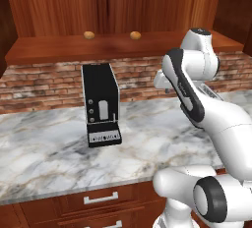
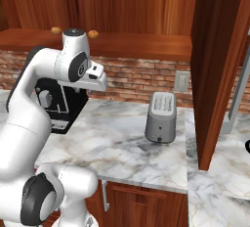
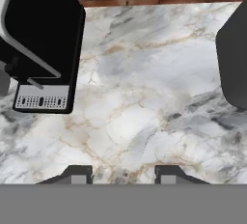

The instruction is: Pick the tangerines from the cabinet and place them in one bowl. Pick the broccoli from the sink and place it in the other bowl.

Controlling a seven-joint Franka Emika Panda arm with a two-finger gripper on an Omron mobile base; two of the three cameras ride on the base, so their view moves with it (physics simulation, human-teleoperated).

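Kitchen scene, rendered: one red-brown wood cabinet (image 1: 123, 6) across the top of the left base frame, its open shelf (image 1: 74, 47) running along the upper third, one brick backsplash (image 1: 44, 82) under it, one grey-white marble counter (image 1: 49, 148) across the middle and lower left. One white arm (image 1: 206, 109) fills the right side of the left base frame and the left side of the right base frame. One black coffee machine (image 1: 101, 104) stands at centre-left on the counter against the brick. Two tangerines (image 1: 89, 35) sit on the shelf in the upper middle of the frame, well apart from each other, second one (image 1: 135, 35) to the right.

Right base view adds: one silver toaster (image 2: 161, 117) at centre on the counter, one wall outlet (image 2: 182, 80) on the brick above it, one tall wood panel (image 2: 217, 64) down the right side. Both tangerines show there at upper left, one partly behind the arm.

Hand view looks down on bare marble, coffee machine at upper left, dark toaster edge at right. Gripper (image 3: 123, 175) at bottom centre: two fingers (image 3: 77, 174) with a gap between the tips, nothing pinched, partly open, well below and apart from the tangerines.
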